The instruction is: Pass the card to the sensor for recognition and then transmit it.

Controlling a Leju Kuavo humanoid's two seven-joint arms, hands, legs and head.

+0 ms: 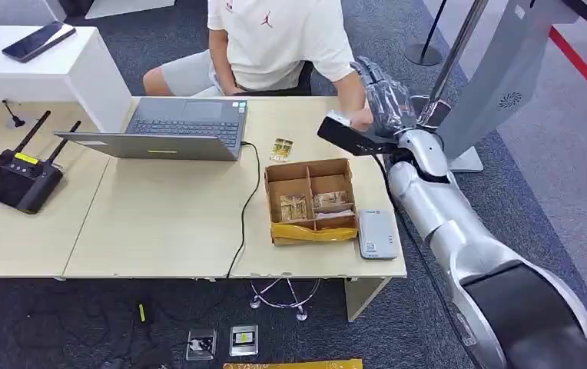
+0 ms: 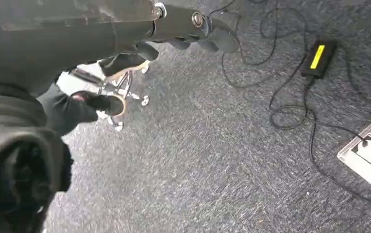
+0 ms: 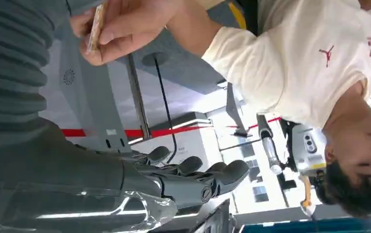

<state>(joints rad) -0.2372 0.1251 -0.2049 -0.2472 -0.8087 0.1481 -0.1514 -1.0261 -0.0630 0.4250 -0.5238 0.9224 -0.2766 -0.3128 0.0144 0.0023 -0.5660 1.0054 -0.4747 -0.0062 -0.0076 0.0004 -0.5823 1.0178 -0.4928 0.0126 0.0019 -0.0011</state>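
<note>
Card (image 3: 96, 26) sits pinched in the person's hand (image 3: 120, 29), suggesting handover is done; your right robot hand (image 3: 188, 177) is raised, fingers extended and empty; left robot hand (image 2: 183, 29) hangs empty floorward.

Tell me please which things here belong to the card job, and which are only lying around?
Belong: the card in the person's hand; right hand, raised, holding nothing; white reader; divided box with more cards.

Lying about: laptop; black controller; phone; loose card.
</note>
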